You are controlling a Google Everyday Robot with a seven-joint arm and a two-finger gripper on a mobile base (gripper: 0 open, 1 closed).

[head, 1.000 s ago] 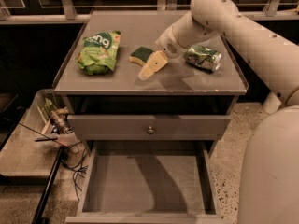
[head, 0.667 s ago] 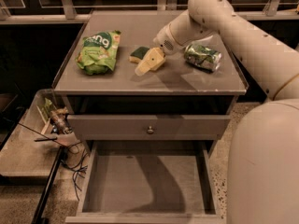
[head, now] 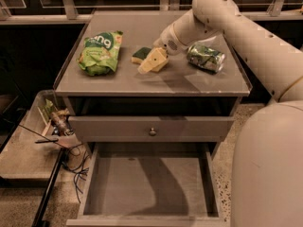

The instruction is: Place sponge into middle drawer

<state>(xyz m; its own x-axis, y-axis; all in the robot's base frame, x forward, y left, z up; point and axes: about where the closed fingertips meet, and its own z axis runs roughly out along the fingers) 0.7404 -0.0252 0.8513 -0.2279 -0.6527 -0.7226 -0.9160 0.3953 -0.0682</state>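
**Sponge still on the tabletop**

The sponge (head: 140,55) lies mid-table (head: 142,85), slightly toward the front edge. The gripper (head: 153,61) touches its right side; whether it grips, I cannot tell. The middle drawer (head: 147,188) stands open below the front edge. Lifting and placing remain.

Smooth matt plastic claw (head: 147,66) at foam sponge (head: 140,54); matt wooden middle drawer (head: 142,186)

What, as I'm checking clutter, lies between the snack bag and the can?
In the camera view: the sponge, with the gripper beside it, between snack bag and can.
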